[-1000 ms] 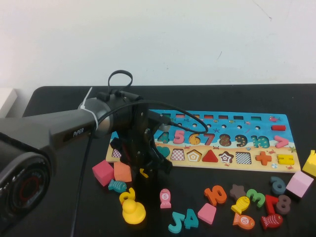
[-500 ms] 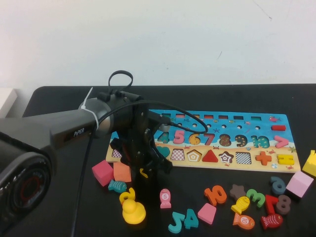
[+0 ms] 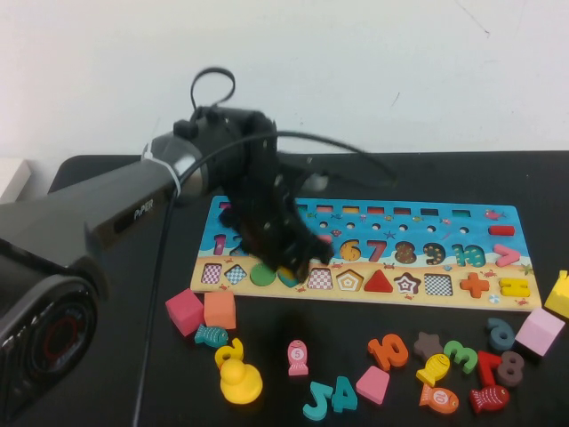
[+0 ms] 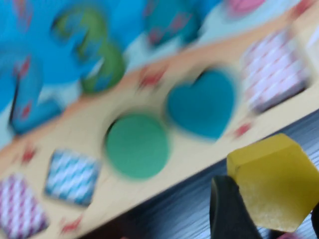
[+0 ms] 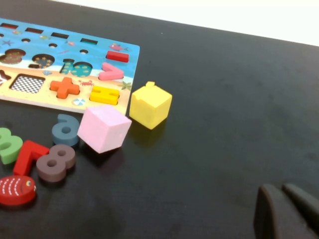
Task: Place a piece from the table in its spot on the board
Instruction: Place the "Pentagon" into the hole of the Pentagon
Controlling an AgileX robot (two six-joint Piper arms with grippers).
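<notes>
Hand (image 4: 269,219) (left) grips smooth yellow wooden pentagon (image 4: 273,188) above board (image 4: 149,199).

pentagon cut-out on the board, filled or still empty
Empty: the pentagon cut-out shows its pale floor, while the left gripper holds the yellow pentagon block near the board's edge.

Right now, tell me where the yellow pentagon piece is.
The yellow pentagon piece is held in the left gripper, over the board's near edge by the teal heart; the right gripper stays shut above the table.

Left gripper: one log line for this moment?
left gripper: holding pentagon block, over board | right gripper: shut, parked
</notes>
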